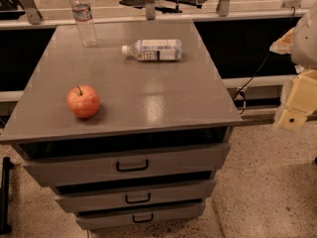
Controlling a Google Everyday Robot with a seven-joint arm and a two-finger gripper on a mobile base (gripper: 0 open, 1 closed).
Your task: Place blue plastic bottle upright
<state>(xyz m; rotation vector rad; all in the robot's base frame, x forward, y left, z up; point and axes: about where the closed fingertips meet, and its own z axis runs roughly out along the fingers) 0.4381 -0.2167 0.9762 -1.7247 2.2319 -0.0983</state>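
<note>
The blue plastic bottle [153, 49] lies on its side near the back of the grey cabinet top [148, 98]. Its white cap points left and its large white label faces up. My gripper [291, 117] hangs at the far right of the view, off the cabinet's right side and higher than its top. It is well apart from the bottle, with nothing seen in it.
A slimmer ribbed clear bottle [82, 18] stands upright at the back left corner. A red apple [83, 101] sits at the front left. The cabinet has three drawers [132, 165] below. A black cable [257, 71] hangs to the right, and a rail runs behind.
</note>
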